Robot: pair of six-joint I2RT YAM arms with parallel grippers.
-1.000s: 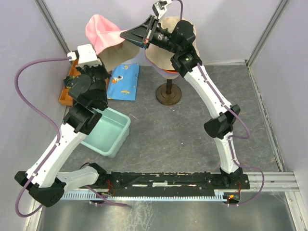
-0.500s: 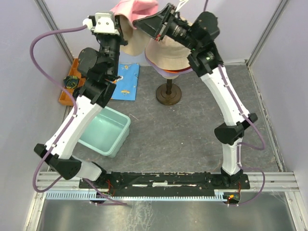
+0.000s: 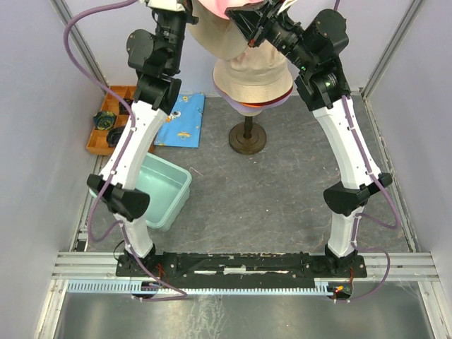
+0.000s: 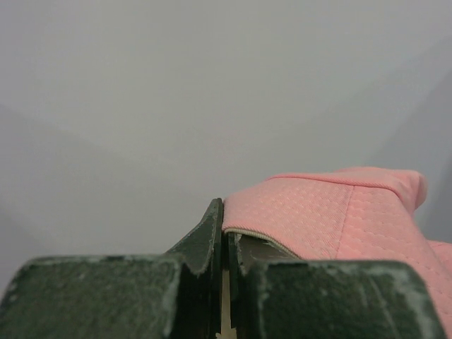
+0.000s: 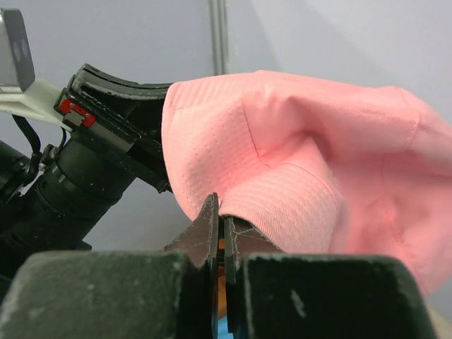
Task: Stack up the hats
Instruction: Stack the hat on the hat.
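A pink hat (image 3: 216,6) hangs at the top edge of the top view, stretched between both grippers above the stack. My left gripper (image 4: 226,236) is shut on its brim; in the top view the left gripper (image 3: 195,10) sits at the hat's left. My right gripper (image 5: 222,229) is shut on the opposite brim of the pink hat (image 5: 296,148), and from above the right gripper (image 3: 241,14) is at the hat's right. Below, a cream-beige hat (image 3: 248,65) covers the mannequin head, with dark red (image 3: 277,97) and lavender (image 3: 244,107) brims showing under it.
The mannequin's dark stand (image 3: 247,138) rises from the grey table. A blue patterned cloth (image 3: 180,120) lies at its left. A teal bin (image 3: 159,192) sits at front left, and a wooden tray (image 3: 106,128) stands by the left wall.
Both arms have risen and swung right, carrying the pink hat from the back left to above the hats on the mannequin head. Both grips have stayed closed.
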